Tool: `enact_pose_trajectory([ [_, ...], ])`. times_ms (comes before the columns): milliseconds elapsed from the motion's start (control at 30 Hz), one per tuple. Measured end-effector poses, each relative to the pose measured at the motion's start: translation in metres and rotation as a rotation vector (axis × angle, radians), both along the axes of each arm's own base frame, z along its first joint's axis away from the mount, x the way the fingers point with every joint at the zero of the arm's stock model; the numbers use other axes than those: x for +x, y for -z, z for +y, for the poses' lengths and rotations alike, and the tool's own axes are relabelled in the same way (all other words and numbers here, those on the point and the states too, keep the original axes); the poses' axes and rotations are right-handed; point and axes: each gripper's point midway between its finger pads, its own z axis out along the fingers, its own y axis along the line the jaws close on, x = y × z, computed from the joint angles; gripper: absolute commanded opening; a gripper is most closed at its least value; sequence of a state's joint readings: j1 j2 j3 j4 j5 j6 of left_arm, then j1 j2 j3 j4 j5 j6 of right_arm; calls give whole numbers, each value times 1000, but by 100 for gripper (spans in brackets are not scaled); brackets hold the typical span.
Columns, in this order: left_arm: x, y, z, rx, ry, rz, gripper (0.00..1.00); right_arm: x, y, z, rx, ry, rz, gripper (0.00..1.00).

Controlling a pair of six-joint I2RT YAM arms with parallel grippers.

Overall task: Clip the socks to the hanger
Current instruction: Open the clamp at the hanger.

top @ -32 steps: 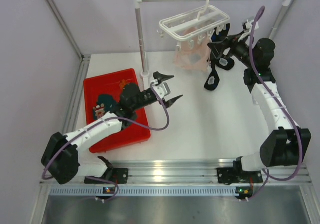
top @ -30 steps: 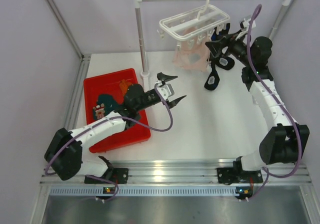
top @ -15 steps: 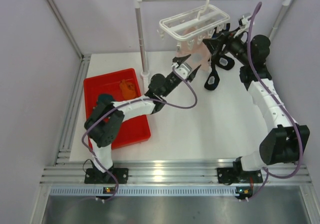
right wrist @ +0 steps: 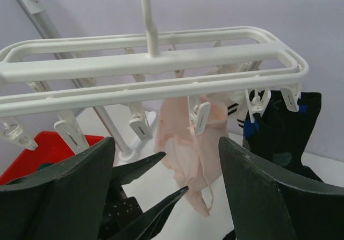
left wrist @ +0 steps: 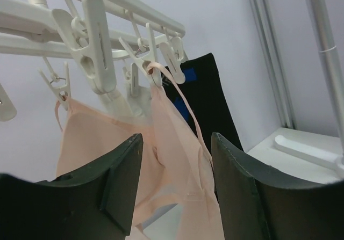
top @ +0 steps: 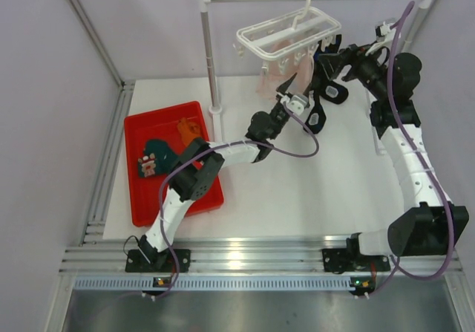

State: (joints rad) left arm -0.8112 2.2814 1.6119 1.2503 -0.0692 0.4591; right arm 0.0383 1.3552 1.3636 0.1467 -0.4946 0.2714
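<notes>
White matte surface, flat, bounded at near edge by aluminium rails. Carries red tray on left side, slightly skewed, near end close to rails. Metal rail stand planted just beyond tray's far right corner; second foot resting at far right.

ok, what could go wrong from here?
1. The left gripper is empty, its fingers open at a clipped pale pink garment; shutting could tug it off the hanger, while an orange sock and a teal sock lie in the red tray.
2. The right gripper is close by; the arms might collide.
</notes>
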Motion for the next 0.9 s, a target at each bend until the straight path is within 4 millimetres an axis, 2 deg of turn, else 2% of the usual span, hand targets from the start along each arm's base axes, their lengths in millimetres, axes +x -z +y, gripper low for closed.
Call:
enact_pose_trajectory([
  [100, 5, 0, 0, -10, -32, -6, 60, 1, 3, -11, 12, 5, 20, 77],
  [200, 9, -8, 3, -31, -58, -16, 60, 2, 6, -18, 22, -4, 36, 77],
  [433, 10, -42, 12, -104, -91, -67, 63, 2, 14, -12, 26, -76, 68, 77],
  [733, 5, -44, 5, -103, -46, -78, 53, 0, 14, -8, 21, -109, 69, 77],
  [900, 3, -51, 5, -117, -36, -89, 53, 0, 14, -9, 20, -110, 69, 77],
])
